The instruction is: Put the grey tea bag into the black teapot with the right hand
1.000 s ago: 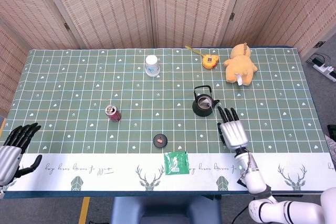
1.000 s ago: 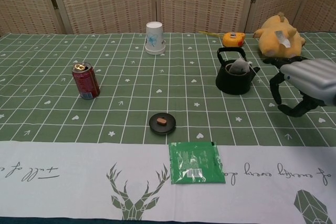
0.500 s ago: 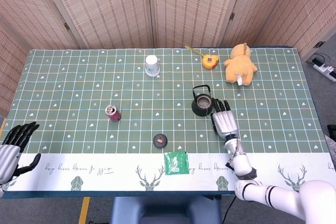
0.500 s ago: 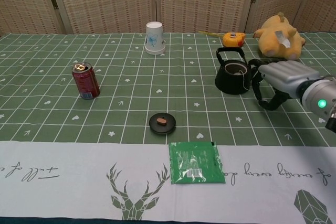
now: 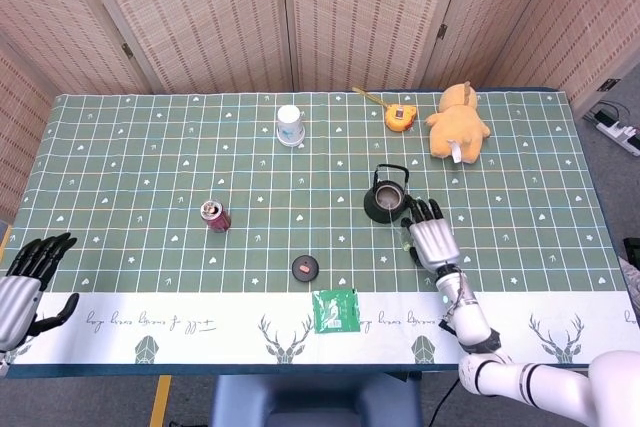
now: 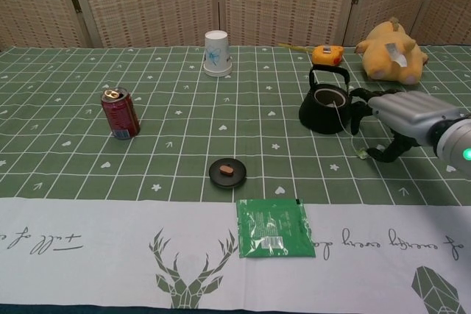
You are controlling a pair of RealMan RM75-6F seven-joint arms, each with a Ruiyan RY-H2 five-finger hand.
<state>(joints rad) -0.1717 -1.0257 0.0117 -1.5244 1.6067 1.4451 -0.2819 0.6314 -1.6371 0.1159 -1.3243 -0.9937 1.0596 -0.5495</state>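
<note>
The black teapot point(image 5: 385, 199) point(image 6: 327, 104) stands right of the table's middle with its handle up. The grey tea bag point(image 6: 329, 96) lies inside its mouth. A thin string runs over the rim down to a small tag point(image 6: 361, 154) on the cloth. My right hand point(image 5: 430, 237) point(image 6: 408, 112) hovers just right of the pot, fingers apart and loosely curved, holding nothing. My left hand point(image 5: 25, 282) hovers over the table's near left corner, fingers spread and empty; the chest view does not show it.
A red can point(image 6: 120, 114) stands at the left and a white cup point(image 6: 216, 53) at the back. A black lid point(image 6: 227, 172) and a green packet point(image 6: 274, 228) lie near the front. A yellow plush point(image 6: 388, 60) and an orange object point(image 6: 327, 55) sit behind the pot.
The tea bag has sunk from the pot's mouth to inside it, its string now trailing out to the tag. My right hand moved in beside the pot, then eased slightly back.
</note>
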